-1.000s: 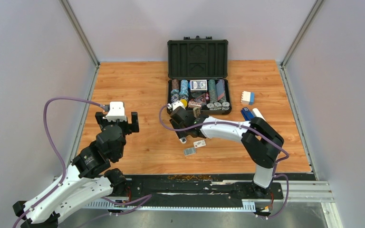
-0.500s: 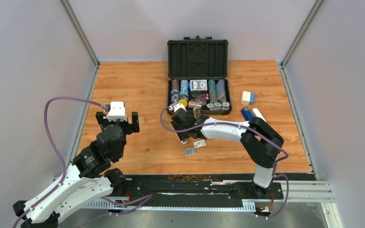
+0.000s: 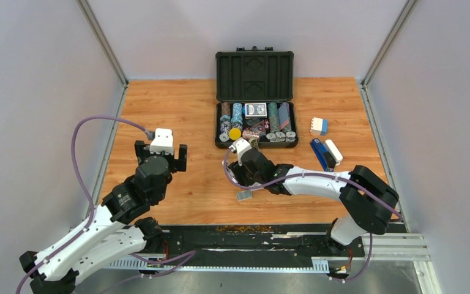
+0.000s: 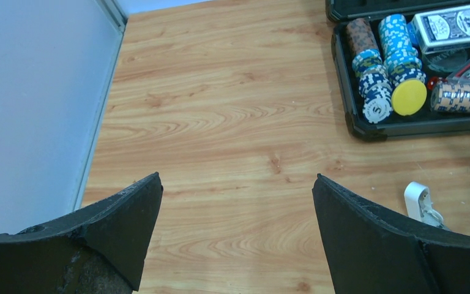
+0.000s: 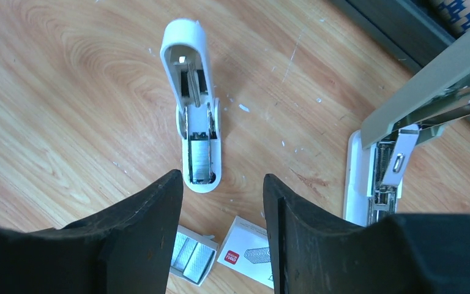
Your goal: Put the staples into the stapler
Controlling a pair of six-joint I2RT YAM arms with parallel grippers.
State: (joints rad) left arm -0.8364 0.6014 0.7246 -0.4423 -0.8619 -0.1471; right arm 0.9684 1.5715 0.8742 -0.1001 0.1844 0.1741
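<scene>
While the wooden desk (image 3: 177, 110) fills most of the top view, we see the open black case (image 3: 254, 75) of poker chips at its far ctr, lid raised. L pincer (image 4: 235, 179) hangs spread wide over bare wood toward the desk's L side, holding nothing. R pincer (image 5: 222, 177) is spread too, empty, low over the desk just in front of the case. In the R wrist view the stapler (image 5: 428, 86) stands hinged open at the frame's right edge, grey-olive top arm tilted up off its pale base, close to the case's front wall. A dark blue stapler (image 3: 321, 153) lies well apart, toward the desk's R side. Just beyond the R fingertips lies a slim white piece (image 5: 197, 116) w/ silvery metal in its channel; it's another stapler, opened up. Nearest that cam sit the white box sleeve (image 5: 248, 248) and, just beside it, the tray holding the staples (image 5: 190, 254), apart from the stapler.
</scene>
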